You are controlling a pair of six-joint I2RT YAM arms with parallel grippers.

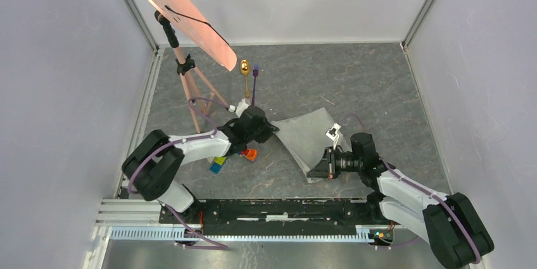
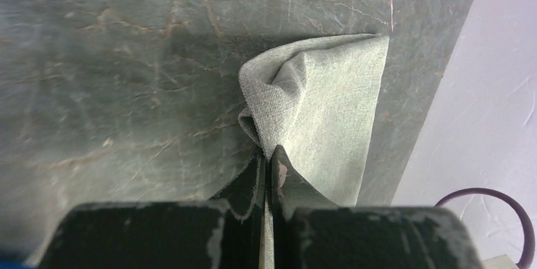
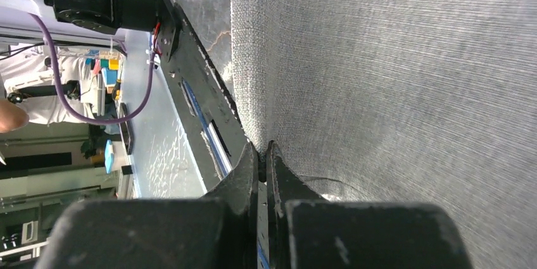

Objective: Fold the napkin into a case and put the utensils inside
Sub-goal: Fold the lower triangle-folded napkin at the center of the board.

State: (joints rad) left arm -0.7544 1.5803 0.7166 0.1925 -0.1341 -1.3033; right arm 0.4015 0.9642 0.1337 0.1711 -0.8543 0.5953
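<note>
Right gripper: the black two-finger right gripper, nearest to the arm bases, has its jaws closed on the near corner of the cloth.
Napkin: the soft, thin grey-green square napkin lies on the dark marbled table between the two grippers, already folded over into layers.
Left gripper: the black left gripper pinches the left corner of the napkin, and the cloth puckers up just in front of the tips.
Held edge: it runs slanted from near-right to far-left between the two pinches. The free cloth lies on its far-right side, so I judge the next fold must go that way.
Toy blocks: the colourful toy blocks sit beside the left arm, apart from the napkin.
Utensils: the shiny gold metal spoon and the slim purple fork lie side by side beyond the left gripper. Their long axes point away from the bases, and the left arm is nearer.
</note>
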